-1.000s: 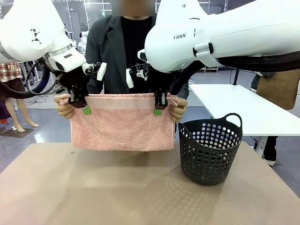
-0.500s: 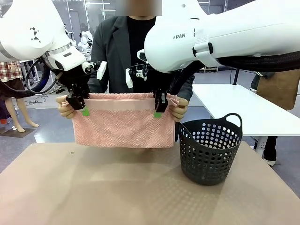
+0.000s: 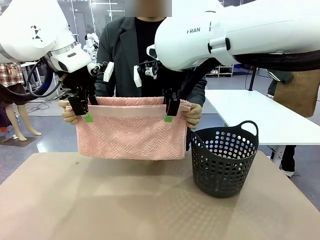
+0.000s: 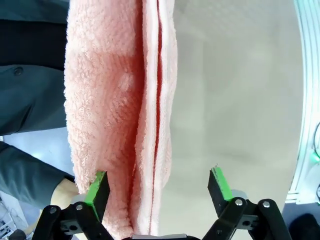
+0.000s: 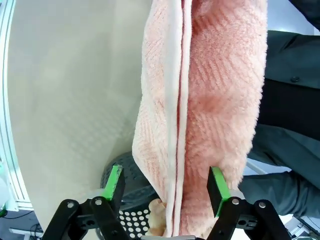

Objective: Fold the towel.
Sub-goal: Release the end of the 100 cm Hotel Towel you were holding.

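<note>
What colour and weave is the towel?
The towel is salmon pink with a herringbone weave; front view shows it best.

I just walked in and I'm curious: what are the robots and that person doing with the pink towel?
A person is holding the doubled-over towel up above the table, with one hand at each top corner. The left gripper and right gripper sit at its top edge with jaws open, not gripping it. A dark basket stands on the table nearby.
</note>
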